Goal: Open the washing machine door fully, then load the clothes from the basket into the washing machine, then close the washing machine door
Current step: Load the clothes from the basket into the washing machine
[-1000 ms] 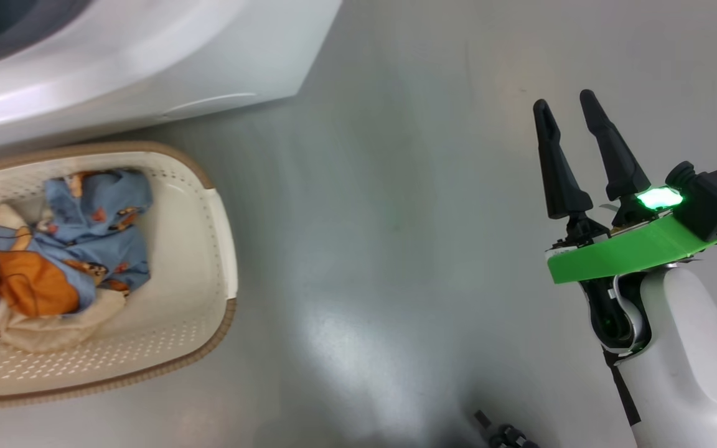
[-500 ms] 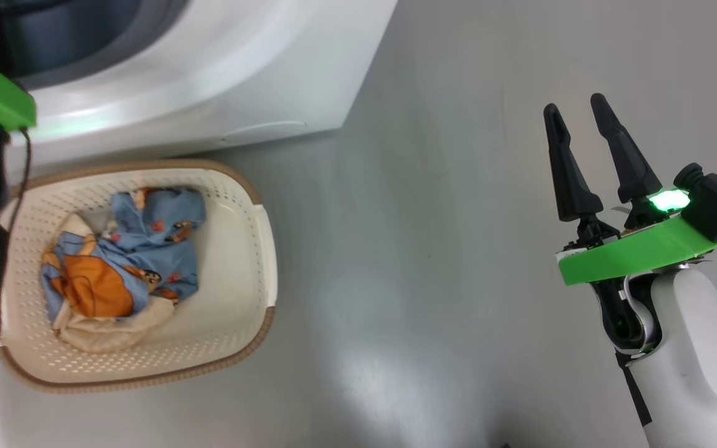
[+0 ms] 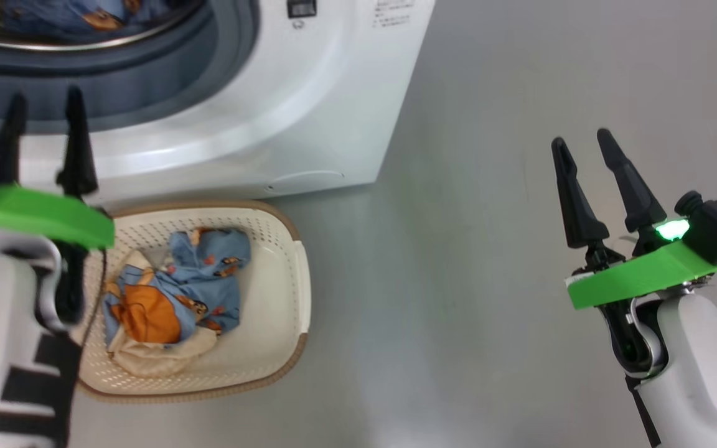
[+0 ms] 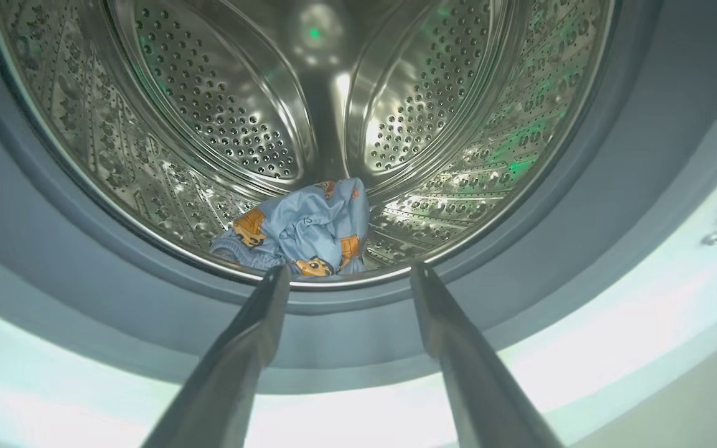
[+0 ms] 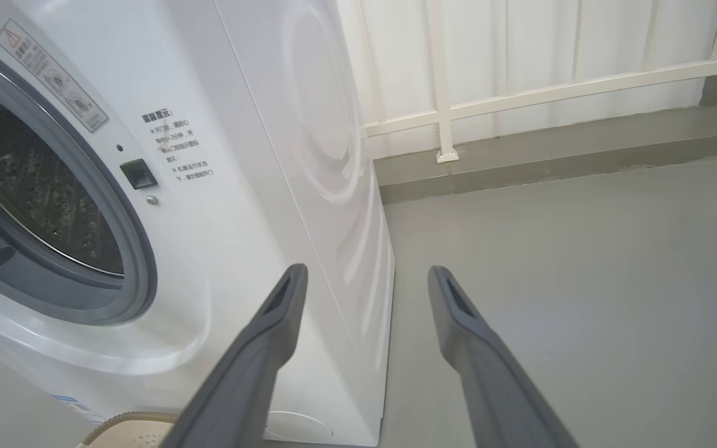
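The white washing machine stands with its mouth uncovered; its door is out of view. One light blue bear-print piece lies at the front of the steel drum. The cream basket sits on the floor before the machine, holding more blue clothes over a cream piece. My left gripper is open and empty above the basket's left end, its fingers pointing at the drum mouth. My right gripper hangs open and empty over bare floor, right of the machine.
Grey floor spreads to the right of the machine and basket. A white railing and wall run behind the machine's right side. The latch socket sits right of the grey gasket.
The head camera has swung, bringing the machine's mouth and the basket further into the picture. My left arm has come into view at the lower left. The right gripper stays open.
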Robot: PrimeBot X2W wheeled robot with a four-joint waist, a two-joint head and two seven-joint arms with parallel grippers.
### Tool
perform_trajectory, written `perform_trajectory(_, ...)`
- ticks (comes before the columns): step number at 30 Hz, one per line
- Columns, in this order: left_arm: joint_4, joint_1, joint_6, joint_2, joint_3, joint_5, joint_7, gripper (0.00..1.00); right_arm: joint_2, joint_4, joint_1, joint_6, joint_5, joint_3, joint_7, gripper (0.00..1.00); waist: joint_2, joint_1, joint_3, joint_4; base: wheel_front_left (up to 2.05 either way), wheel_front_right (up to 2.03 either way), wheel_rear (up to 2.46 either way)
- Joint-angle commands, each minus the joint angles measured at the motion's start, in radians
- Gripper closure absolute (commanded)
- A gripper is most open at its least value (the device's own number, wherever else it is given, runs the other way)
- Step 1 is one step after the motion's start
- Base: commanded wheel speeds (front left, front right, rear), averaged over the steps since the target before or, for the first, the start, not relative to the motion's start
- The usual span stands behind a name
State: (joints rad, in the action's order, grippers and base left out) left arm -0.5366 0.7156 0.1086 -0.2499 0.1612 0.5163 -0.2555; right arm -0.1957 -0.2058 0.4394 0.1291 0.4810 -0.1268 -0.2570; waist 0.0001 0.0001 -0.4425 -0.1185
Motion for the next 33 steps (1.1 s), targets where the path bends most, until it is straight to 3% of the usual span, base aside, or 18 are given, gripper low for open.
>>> perform_trajectory(1,0.046,-0.030,-0.007,-0.033,-0.036,-0.014,-0.006,0.00,-0.010,0.020,-0.027,0.002,-0.011,-0.021,-0.005,0.00,-0.0001,-0.0001,0.048,0.039,0.00,0.00,0.00)
perform_trajectory(15,0.216,-0.274,-0.024,0.028,-0.085,-0.087,-0.006,0.00,-0.031,-0.007,-0.077,0.002,-0.010,-0.043,-0.005,0.00,-0.0001,-0.0001,0.178,0.096,0.00,0.00,0.00)
perform_trajectory(33,0.394,-0.536,-0.041,0.121,-0.154,-0.130,-0.006,0.00,-0.038,-0.023,-0.168,0.002,-0.008,-0.054,-0.005,0.00,-0.0001,-0.0001,0.310,0.119,0.00,0.00,0.00)
